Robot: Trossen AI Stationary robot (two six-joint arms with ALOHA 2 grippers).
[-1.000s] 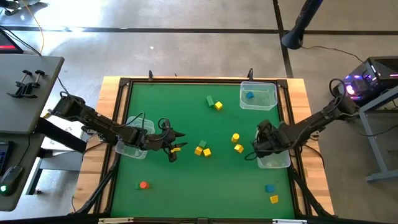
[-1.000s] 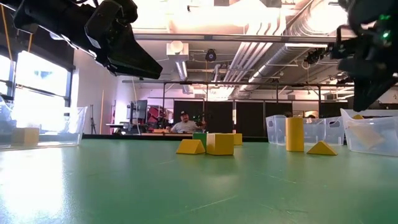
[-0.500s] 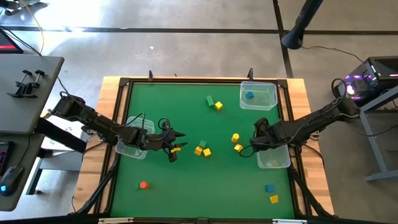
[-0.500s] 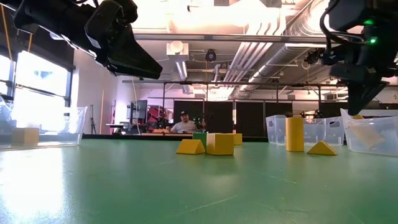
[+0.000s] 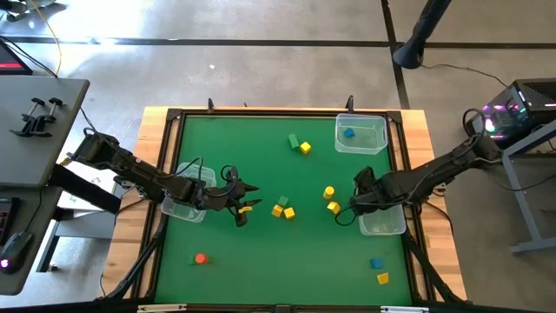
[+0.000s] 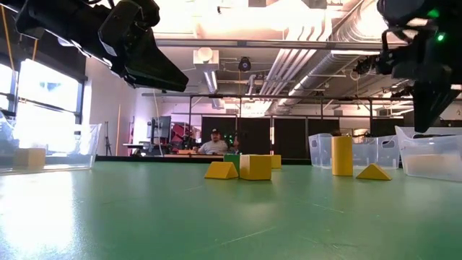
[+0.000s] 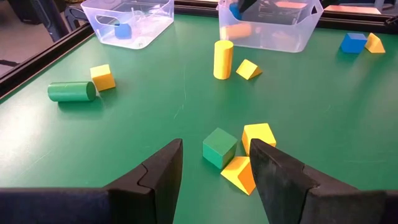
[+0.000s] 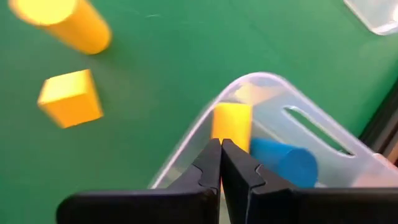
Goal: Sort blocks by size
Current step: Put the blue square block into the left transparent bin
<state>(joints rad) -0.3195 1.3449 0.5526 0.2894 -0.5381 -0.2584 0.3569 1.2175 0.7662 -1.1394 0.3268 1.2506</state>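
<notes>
Yellow, green and blue blocks lie scattered on the green table (image 5: 261, 156). A green cube (image 7: 219, 147) with two yellow blocks (image 7: 258, 135) rests flat just ahead of my left gripper (image 7: 216, 163), which hangs open above the table with nothing between its fingers. My right gripper (image 8: 221, 157) is shut and empty, pointing steeply down over the left rim of the near right bin (image 5: 382, 219). Inside that bin lie a yellow block (image 8: 232, 124) and a blue cylinder (image 8: 285, 163). A yellow cylinder (image 5: 328, 192) and a yellow wedge (image 5: 334, 207) sit left of that bin.
A clear bin (image 5: 186, 198) sits under my left arm at the table's left edge. Another bin (image 5: 360, 133) at the far right holds a blue block. A green cylinder (image 7: 71, 91) and yellow cube (image 7: 102, 77) lie farther back. An orange-red block (image 5: 201, 258) and a blue-yellow pair (image 5: 379, 269) lie near the front.
My right gripper has turned about its wrist and drifted a little toward the table's front, still over the near right bin's left rim. My left gripper and the blocks on the table have kept still.
</notes>
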